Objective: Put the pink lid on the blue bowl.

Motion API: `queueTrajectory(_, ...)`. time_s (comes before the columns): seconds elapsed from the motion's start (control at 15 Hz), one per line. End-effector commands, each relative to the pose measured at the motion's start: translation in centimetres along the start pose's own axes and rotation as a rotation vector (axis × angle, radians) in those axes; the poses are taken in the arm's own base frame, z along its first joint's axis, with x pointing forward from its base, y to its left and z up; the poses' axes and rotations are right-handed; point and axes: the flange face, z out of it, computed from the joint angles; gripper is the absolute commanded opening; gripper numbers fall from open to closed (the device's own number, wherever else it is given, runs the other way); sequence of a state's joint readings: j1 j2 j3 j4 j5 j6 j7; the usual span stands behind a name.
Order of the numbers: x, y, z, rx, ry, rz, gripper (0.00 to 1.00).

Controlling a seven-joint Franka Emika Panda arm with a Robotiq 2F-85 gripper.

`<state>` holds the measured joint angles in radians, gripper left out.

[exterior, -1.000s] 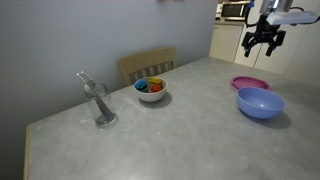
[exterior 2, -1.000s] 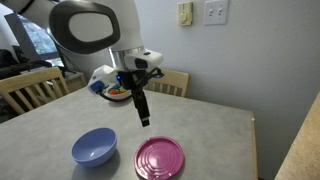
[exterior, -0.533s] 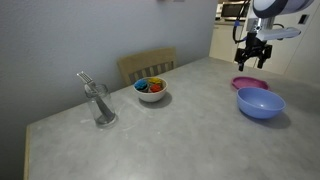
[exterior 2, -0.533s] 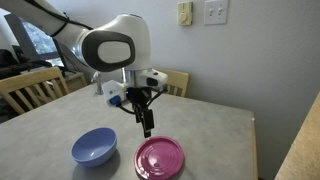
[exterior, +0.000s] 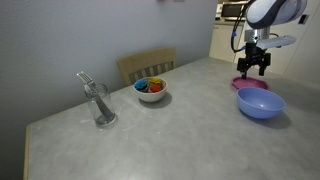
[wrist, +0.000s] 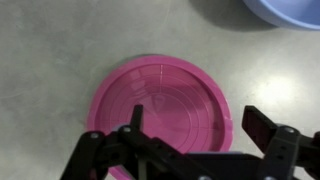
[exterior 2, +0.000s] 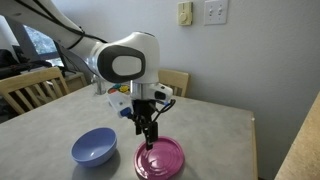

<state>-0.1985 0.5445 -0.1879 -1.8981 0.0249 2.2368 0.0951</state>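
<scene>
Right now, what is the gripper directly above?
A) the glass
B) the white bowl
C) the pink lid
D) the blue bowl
C: in the wrist view the open gripper hangs over the pink lid, and the blue bowl sits off at the frame's edge.

In an exterior view the camera sits far back, slightly raised, looking along the worktop (exterior: 150, 130). In an exterior view it sits closer, facing the wall (exterior 2: 250, 50). Wrist view looks straight down, close. All three share the pink lid (wrist: 160, 105).
</scene>
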Motion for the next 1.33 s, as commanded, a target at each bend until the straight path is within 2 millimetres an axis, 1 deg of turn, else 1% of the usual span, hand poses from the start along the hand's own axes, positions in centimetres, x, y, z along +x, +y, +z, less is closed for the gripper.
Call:
queueTrajectory(0.0,0.1,-0.4,-0.1,0.022,0.016,-0.02,1.0)
queueTrajectory(0.07,0.8,-0.8,0.4,0.02,0.041,-0.016,1.0)
queueTrajectory(0.47,3.6,-3.3,1.9,0.073,0.177,-0.037,1.0)
queueTrajectory(0.67,5.0,-3.2,2.5,0.064,0.197,-0.019,1.0)
queueTrajectory(0.87,5.8,-3.1,3.3,0.069,0.184,-0.012,1.0)
queueTrajectory(1.0,6.0,-2.9,4.1,0.07,0.167,0.0,1.0)
queueTrajectory(1.27,5.6,-2.6,5.5,0.082,0.132,0.02,1.0)
